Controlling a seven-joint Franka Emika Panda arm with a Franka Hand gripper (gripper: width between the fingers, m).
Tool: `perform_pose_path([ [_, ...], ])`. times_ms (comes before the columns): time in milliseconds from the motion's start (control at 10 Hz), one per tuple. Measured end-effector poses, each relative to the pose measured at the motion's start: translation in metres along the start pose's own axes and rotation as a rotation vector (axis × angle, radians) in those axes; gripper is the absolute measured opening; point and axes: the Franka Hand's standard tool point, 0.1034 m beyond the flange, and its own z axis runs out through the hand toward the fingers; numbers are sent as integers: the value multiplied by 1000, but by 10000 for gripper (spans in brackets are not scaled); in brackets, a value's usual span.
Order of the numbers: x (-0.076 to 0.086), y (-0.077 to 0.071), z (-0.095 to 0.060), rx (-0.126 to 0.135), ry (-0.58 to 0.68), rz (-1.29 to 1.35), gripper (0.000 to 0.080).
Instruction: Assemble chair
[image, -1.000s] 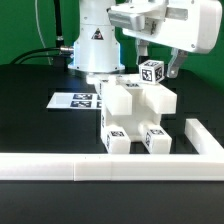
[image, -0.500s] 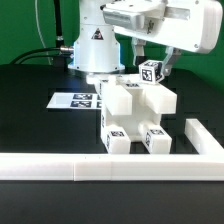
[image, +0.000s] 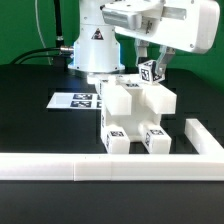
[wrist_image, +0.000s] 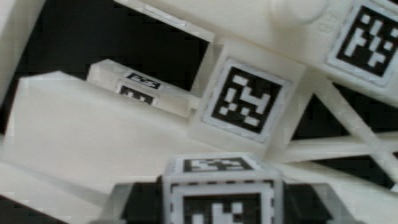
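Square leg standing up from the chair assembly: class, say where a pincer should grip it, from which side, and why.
Grip the square leg at its tagged top end, coming straight down from above, pressing two opposite flat faces. It stands upright above the chair assembly, so only that end is free, and its parallel sides suit the pincer.

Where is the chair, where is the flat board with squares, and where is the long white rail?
chair (image: 135, 112), exterior view, front face of its big white block.
marker board (image: 72, 101), exterior view, its flat printed top.
border rail (image: 90, 168), exterior view, middle of its long front bar.
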Motion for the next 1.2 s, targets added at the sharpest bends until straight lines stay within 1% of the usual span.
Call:
perform_pose_path([
  [200, 3, 0, 0, -4, 1, 263, 284],
  [400, 6, 3, 0, -23, 8, 507, 284],
  [500, 6, 3, 0, -24, 10, 597, 284],
  [600, 4, 5, 0, -31, 14, 661, 284],
  [1000, 5, 5, 0, -30, 18, 929, 284],
  [1100, 7, 4, -1, -25, 18, 1069, 284],
  [1200, 12, 3, -1, -6, 7, 1265, 284],
])
